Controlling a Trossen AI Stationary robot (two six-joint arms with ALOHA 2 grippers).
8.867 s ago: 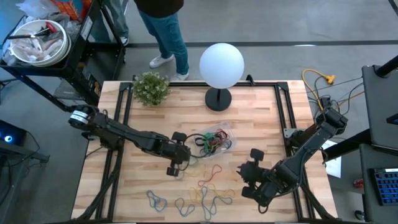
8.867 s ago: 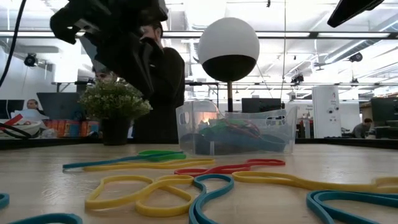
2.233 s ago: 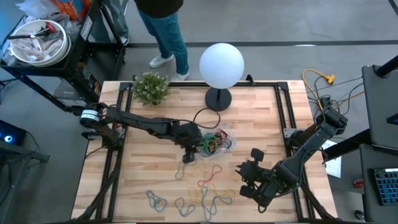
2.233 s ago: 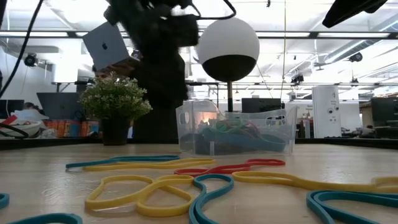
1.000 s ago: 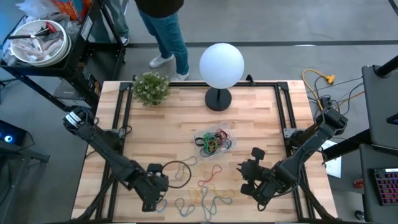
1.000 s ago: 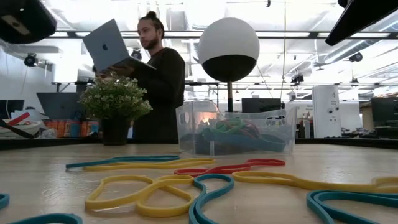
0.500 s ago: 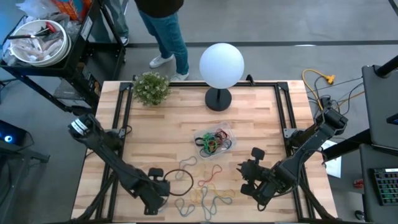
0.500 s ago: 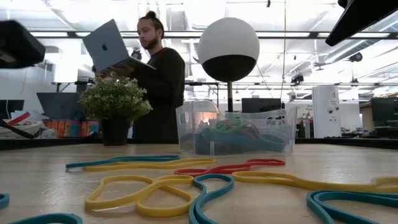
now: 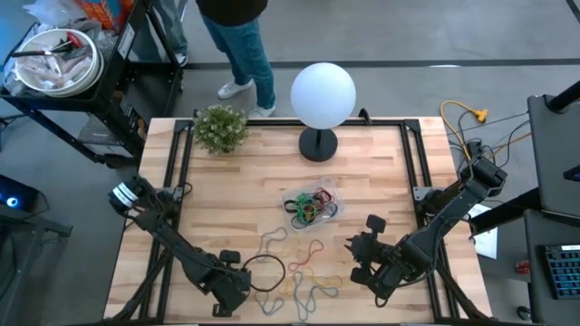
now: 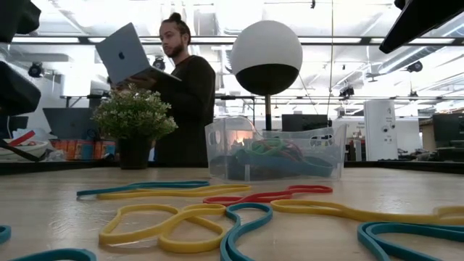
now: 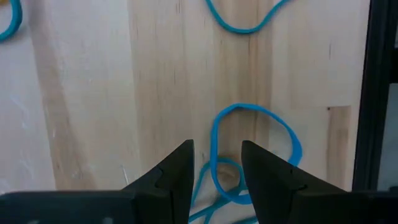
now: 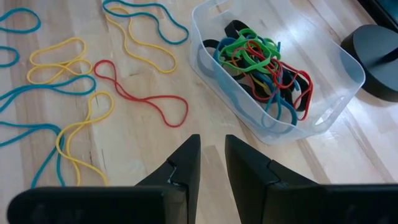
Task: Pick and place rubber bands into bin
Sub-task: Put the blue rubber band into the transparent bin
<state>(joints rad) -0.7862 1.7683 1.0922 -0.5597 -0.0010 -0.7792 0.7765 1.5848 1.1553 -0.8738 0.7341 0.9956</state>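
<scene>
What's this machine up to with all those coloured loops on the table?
It is gathering rubber bands into the bin, a small clear tray that already holds a tangle of them. The left gripper hangs open over a blue band near the table's front edge, holding nothing. The right gripper waits nearby with its jaws slightly apart, also empty. Many bands lie loose on the wood.

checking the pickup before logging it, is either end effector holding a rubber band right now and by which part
Nothing is held. The left end effector stands open above a blue rubber band without gripping it. The right end effector is also open and empty.
</scene>
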